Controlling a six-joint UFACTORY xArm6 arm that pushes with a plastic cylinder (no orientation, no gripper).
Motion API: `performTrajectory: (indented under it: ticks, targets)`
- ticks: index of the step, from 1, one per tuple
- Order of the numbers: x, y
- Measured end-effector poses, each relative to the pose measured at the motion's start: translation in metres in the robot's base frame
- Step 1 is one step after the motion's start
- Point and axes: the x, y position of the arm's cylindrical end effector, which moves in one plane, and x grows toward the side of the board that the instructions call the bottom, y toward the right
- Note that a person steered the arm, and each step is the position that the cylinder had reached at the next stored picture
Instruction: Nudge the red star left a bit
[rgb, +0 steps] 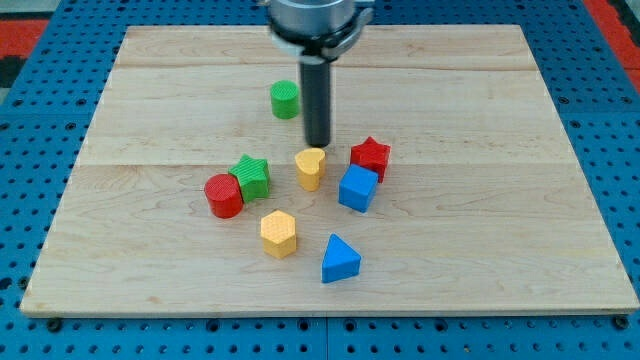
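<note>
The red star lies on the wooden board a little right of the middle, touching the blue cube just below it. My tip stands to the star's left, just above the yellow heart block. A gap remains between the tip and the star. The rod rises from the tip to the arm's head at the view's top.
A green cylinder stands left of the rod. A green star and a red cylinder sit together at the left. A yellow hexagon and a blue triangle lie toward the view's bottom.
</note>
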Motion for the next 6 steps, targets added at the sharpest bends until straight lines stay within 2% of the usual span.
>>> performTrajectory:
  ticks: [1, 2, 3, 5, 6]
  targets:
    - [-0.003, 0.100]
    - [0.036, 0.141]
    - [0.069, 0.134]
    - [0.039, 0.104]
    - [0.037, 0.059]
